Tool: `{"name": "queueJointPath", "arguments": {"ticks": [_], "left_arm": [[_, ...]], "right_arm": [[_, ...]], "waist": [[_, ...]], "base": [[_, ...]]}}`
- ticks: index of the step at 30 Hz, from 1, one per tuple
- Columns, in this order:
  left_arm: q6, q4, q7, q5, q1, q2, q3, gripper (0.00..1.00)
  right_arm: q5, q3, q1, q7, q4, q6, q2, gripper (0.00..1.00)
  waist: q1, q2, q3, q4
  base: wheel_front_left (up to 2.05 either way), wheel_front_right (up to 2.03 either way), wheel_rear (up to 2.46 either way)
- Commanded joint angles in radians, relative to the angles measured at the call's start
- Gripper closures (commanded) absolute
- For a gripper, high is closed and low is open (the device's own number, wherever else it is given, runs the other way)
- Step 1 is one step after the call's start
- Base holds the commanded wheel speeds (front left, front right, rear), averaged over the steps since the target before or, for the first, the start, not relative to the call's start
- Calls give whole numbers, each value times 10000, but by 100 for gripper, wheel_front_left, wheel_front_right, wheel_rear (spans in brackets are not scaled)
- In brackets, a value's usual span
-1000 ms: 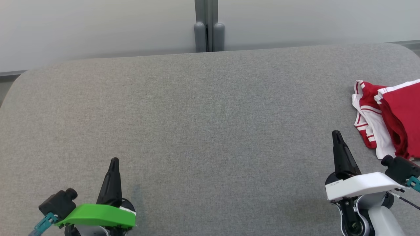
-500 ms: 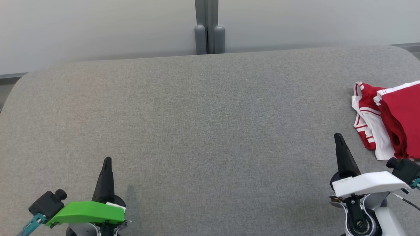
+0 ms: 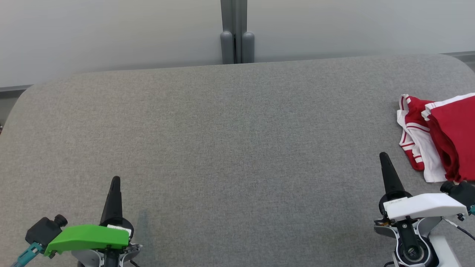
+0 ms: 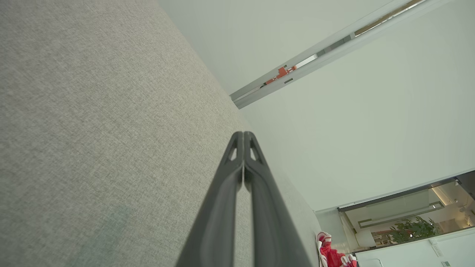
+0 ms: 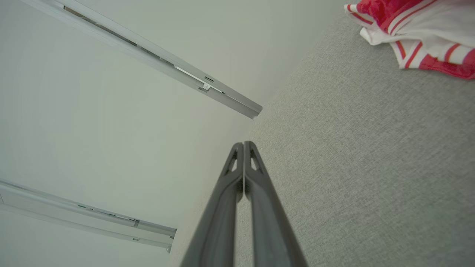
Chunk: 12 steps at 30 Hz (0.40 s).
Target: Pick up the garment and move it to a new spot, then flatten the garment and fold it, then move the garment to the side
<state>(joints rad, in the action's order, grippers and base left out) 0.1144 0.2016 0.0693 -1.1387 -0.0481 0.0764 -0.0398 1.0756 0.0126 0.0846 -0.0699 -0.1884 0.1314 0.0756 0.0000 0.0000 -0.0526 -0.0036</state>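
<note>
Where grey table (image 3: 222,129) ends, wall (image 3: 111,33), twin posts (image 3: 227,44), garment (image 3: 441,129) at right edge.

There is 1 red-and-white garment (image 3: 445,133), lying at the right edge of 1 grey fabric-covered table (image 3: 237,148). There are 2 grippers: 1 left gripper (image 3: 115,181) at the near left, under 1 green cover (image 3: 87,237), and 1 right gripper (image 3: 383,157) at the near right, under 1 white cover (image 3: 423,205). Each has 2 dark fingers (image 4: 219,207). At the far middle stand 2 grey posts (image 3: 227,46).
</note>
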Motion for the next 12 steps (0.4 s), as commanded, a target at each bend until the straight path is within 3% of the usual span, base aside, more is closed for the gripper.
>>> {"name": "queueJointPath", "arguments": {"ticks": [1, 12], "left_arm": [[47, -38, -84, -305, -264, 76, 80, 100], [81, 50, -375, -1293, -347, 80, 296, 100]], "right_arm": [[325, 50, 164, 83, 49, -5, 62, 100], [1443, 164, 184, 374, -73, -7, 66, 100]], "waist": [[0, 0, 12, 2], [0, 0, 91, 7]], "base": [[0, 0, 0], [0, 0, 0]]}}
